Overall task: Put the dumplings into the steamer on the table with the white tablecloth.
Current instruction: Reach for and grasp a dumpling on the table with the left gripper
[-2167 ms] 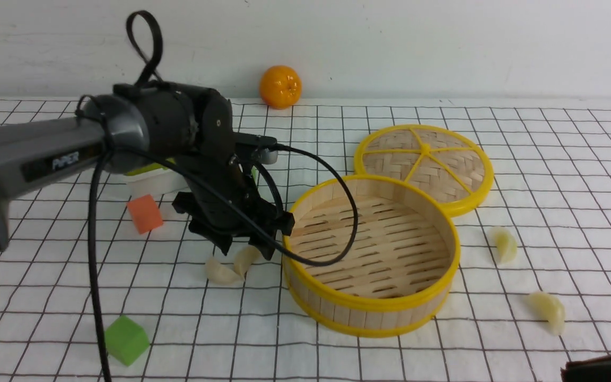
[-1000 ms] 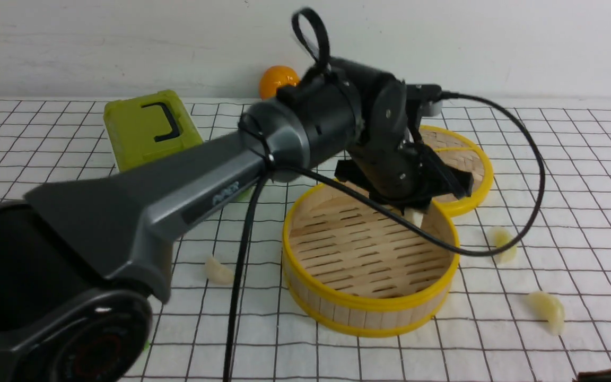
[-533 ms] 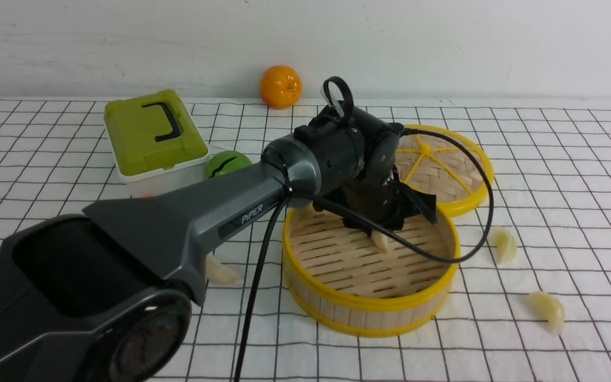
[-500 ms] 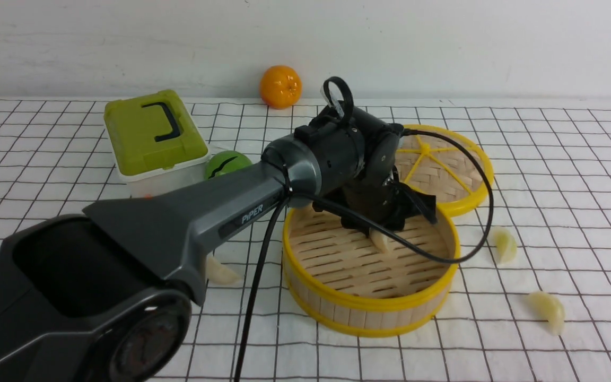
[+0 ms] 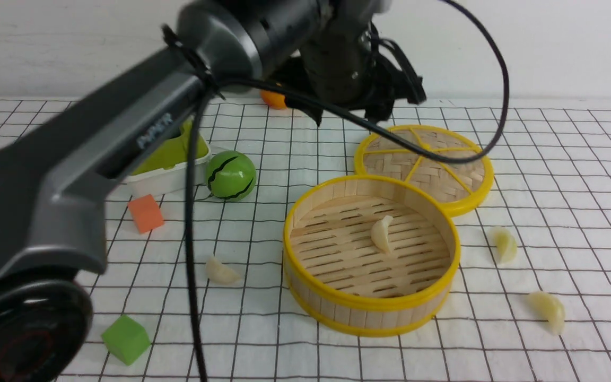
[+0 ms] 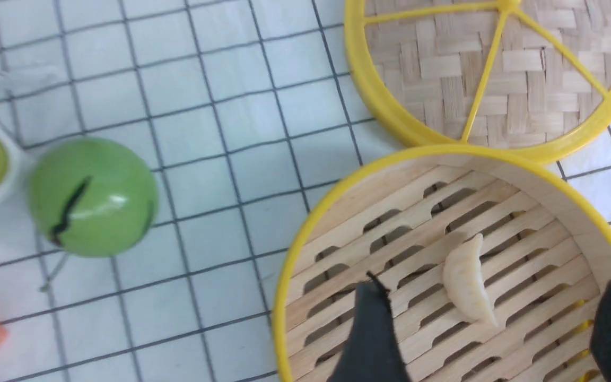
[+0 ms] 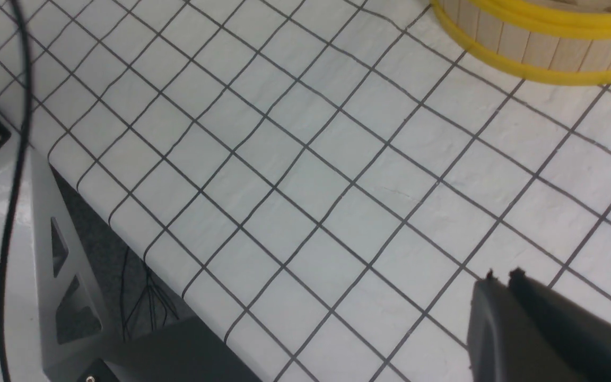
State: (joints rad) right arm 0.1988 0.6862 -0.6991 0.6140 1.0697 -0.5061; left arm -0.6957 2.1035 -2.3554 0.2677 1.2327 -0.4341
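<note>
The bench under a white black-gridded tablecloth fills the front view. The round yellow-rimmed bamboo steamer sits lower centre. The left hand hangs above it, top centre, wide and empty. The right hand is pinched narrow, empty. One pale crescent dumpling lies on the steamer's slats. A second dumpling lies left of it, a third dumpling and fourth dumpling right.
</note>
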